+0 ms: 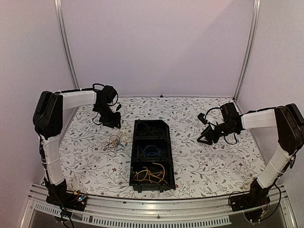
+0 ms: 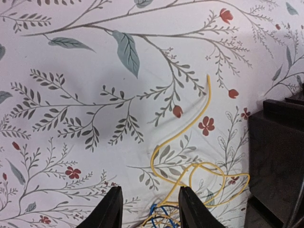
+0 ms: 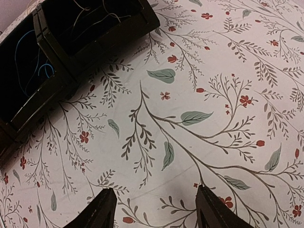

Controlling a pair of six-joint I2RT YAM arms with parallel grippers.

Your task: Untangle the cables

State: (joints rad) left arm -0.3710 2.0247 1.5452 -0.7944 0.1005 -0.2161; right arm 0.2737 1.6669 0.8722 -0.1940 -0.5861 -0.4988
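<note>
In the middle of the tabletop, a black tray (image 1: 152,186) with three compartments in a row: yellow cables (image 1: 151,175) in the one nearest the near edge, blue cables (image 1: 150,152) in the middle one. Just left of the tray, a loose tangle of cables (image 1: 116,142). Near its far side, the left gripper (image 2: 149,211), jaws open, empty. Toward the right edge, the right gripper (image 3: 154,211), jaws open, well apart from the tray. Underneath, a white floral tablecloth (image 1: 204,166); around, pale walls (image 1: 156,47).

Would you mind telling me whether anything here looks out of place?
One tangled bunch of cables lies loose on the table, left of the black tray, whose compartments hold blue wires and yellow wires.
</note>
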